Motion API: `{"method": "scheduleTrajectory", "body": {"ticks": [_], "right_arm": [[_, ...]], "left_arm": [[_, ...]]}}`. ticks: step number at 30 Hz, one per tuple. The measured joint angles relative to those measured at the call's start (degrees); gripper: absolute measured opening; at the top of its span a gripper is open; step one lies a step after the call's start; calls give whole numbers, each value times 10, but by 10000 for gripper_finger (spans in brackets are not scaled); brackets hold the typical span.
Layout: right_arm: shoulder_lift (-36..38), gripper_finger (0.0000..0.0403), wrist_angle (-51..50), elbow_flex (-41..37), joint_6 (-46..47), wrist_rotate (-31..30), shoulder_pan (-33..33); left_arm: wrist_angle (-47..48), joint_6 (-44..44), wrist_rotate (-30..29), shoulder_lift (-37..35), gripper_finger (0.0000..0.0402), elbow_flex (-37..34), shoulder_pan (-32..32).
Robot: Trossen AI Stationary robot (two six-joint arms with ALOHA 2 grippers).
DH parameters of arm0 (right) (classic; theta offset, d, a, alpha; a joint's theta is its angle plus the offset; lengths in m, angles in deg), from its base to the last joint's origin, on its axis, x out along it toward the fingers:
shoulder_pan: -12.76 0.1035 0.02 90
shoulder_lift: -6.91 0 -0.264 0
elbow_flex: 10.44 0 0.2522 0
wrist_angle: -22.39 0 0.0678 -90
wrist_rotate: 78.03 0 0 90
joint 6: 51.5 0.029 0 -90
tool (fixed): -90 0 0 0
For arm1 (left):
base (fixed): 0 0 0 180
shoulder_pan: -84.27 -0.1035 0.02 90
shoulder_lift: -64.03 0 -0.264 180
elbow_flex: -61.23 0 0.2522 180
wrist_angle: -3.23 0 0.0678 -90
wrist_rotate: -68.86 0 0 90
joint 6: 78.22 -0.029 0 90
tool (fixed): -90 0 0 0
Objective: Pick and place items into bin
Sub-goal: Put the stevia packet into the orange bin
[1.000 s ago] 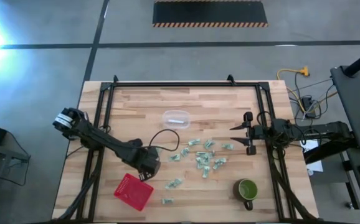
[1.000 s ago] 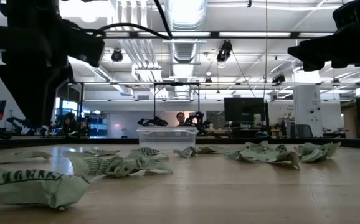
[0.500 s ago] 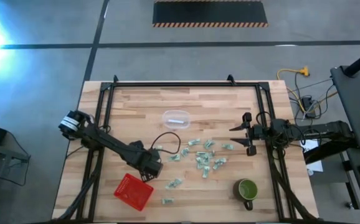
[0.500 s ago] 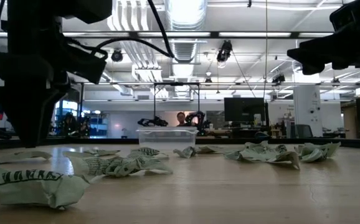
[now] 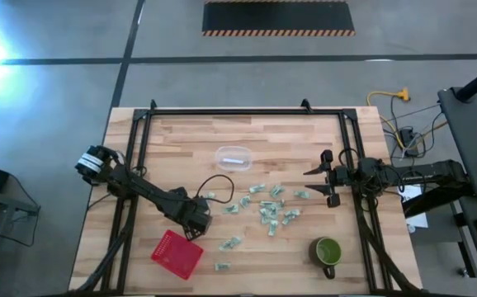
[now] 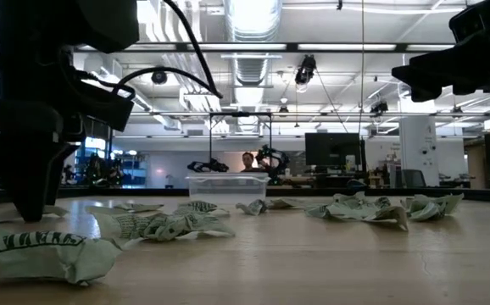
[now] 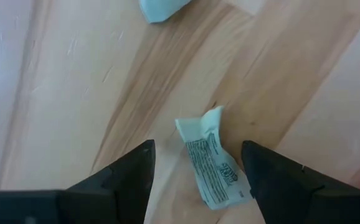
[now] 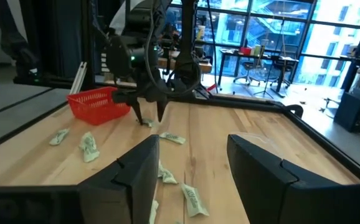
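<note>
Several small pale green-and-white wrapped items (image 5: 265, 208) lie scattered on the wooden table (image 5: 288, 140). My left gripper (image 7: 197, 144) points down, low over the table, and is open. One item (image 7: 212, 167) lies flat on the wood between its two fingers, with a gap on either side. The right wrist view shows the same gripper (image 8: 149, 119) from afar, its tips just above that item. The red mesh bin (image 5: 177, 253) stands just beside it, toward the near edge. My right gripper (image 5: 311, 180) waits level at the table's right side, open and holding nothing.
A clear plastic tub (image 5: 233, 157) stands toward the far middle and a green mug (image 5: 328, 252) at the near right. A black metal frame (image 5: 222, 114) runs along the table's edges. Bare wood lies at the far side and the near middle.
My left gripper has come down toward the table, over the item beside the red bin. It has kept pointing down. The items and the bin lie where they were.
</note>
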Motion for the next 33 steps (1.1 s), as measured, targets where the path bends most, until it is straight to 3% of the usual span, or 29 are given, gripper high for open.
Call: {"method": "scheduleTrajectory", "body": {"ticks": [8, 20, 27, 33], "right_arm": [[0, 180, 0, 0, 0, 0, 0], [-3, 176, -1, 0, 0, 0, 0], [-13, 174, -1, 0, 0, 0, 0], [-21, 171, 1, 0, 0, -2, 0]], "left_arm": [[-33, -2, 1, -25, 206, -32, 0], [-52, -15, -2, -32, 14, -44, 1], [-48, -47, -40, -50, 5, -35, 0], [-41, -74, -36, -79, 5, -30, 4]]}}
